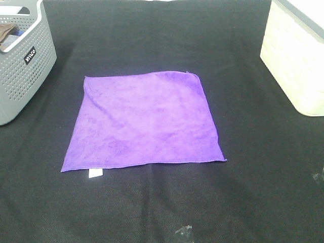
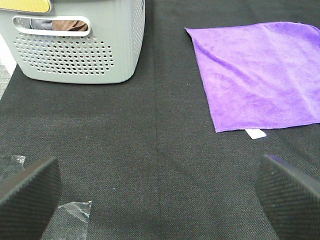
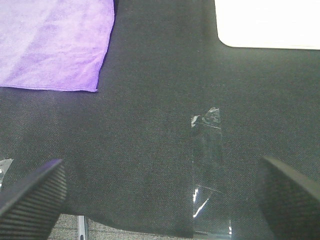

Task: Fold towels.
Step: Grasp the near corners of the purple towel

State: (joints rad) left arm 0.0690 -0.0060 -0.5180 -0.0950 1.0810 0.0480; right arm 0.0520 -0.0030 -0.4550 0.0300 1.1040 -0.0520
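A bright purple square towel (image 1: 144,120) lies flat and unfolded on the black table cover, with a small white tag (image 1: 95,173) at its near left corner. It also shows in the left wrist view (image 2: 260,75) and in the right wrist view (image 3: 52,42). My left gripper (image 2: 160,200) is open and empty, above bare cloth to the near left of the towel. My right gripper (image 3: 160,200) is open and empty, above bare cloth to the near right of the towel. Neither gripper shows in the exterior high view.
A grey perforated basket (image 1: 23,61) with cloths inside stands at the back left; it also shows in the left wrist view (image 2: 80,45). A white bin (image 1: 298,55) stands at the back right. Clear tape strips (image 3: 207,165) stick to the cover near the front edge.
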